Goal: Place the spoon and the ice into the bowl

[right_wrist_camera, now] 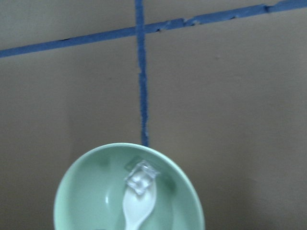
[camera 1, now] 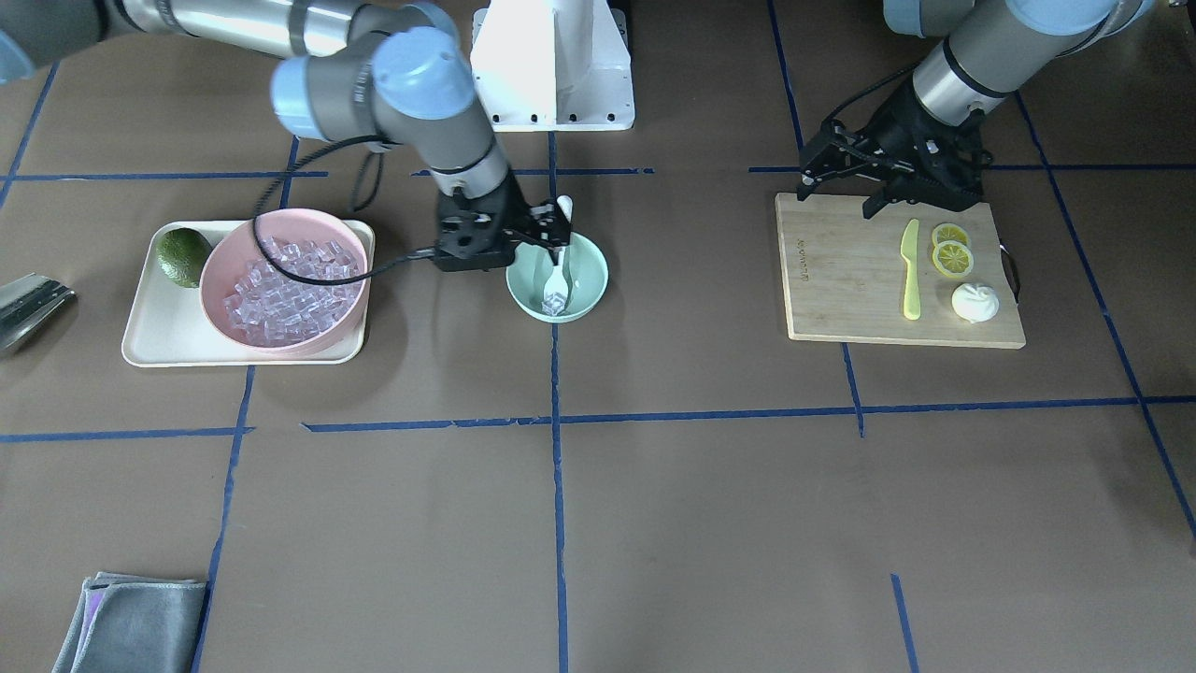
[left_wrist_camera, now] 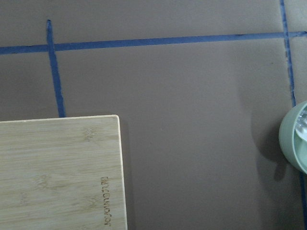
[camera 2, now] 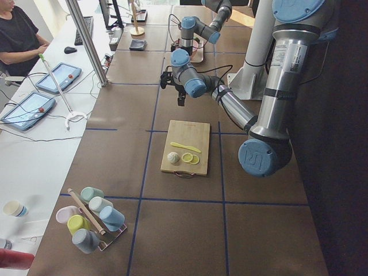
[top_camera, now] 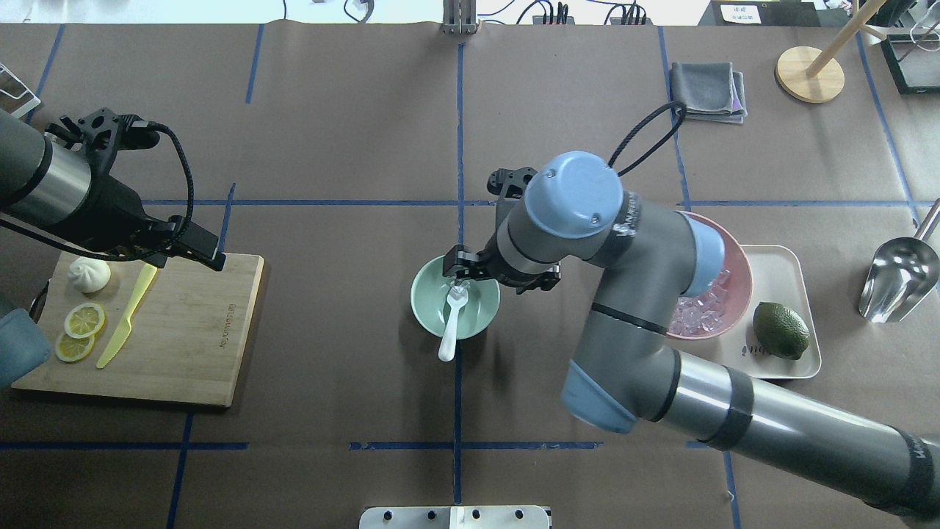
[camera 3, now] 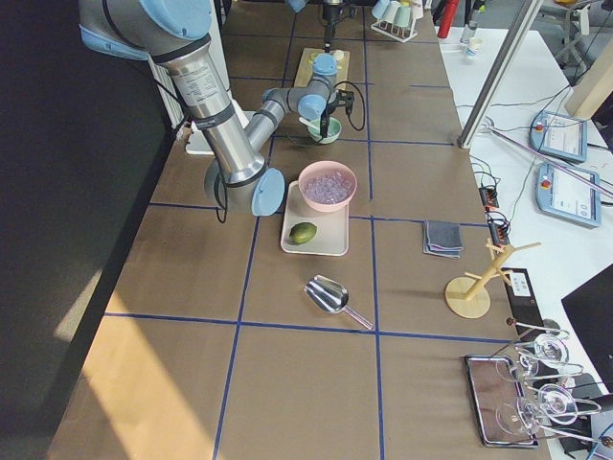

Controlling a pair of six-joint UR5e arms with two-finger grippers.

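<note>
The mint-green bowl (camera 1: 587,280) stands at the table's middle, also in the overhead view (top_camera: 422,297) and the right wrist view (right_wrist_camera: 86,191). The white spoon (camera 1: 558,273) lies in it, scoop down, with its handle (top_camera: 446,345) over the rim on the robot's side. One clear ice cube (right_wrist_camera: 140,176) rests on the scoop (top_camera: 457,292). My right gripper (camera 1: 558,229) hovers just above the bowl (top_camera: 461,268), looks open and holds nothing. More ice (camera 1: 285,290) fills the pink bowl (top_camera: 736,264). My left gripper (camera 1: 836,194) is open and empty over the cutting board's back edge (top_camera: 198,250).
The cutting board (camera 1: 841,280) carries a yellow-green knife (camera 1: 909,271), two lemon slices (camera 1: 951,250) and a white bun (camera 1: 975,302). The pink bowl shares a cream tray (camera 1: 149,327) with a green avocado (camera 1: 182,256). There is a metal scoop (top_camera: 899,279) and a grey cloth (top_camera: 709,90).
</note>
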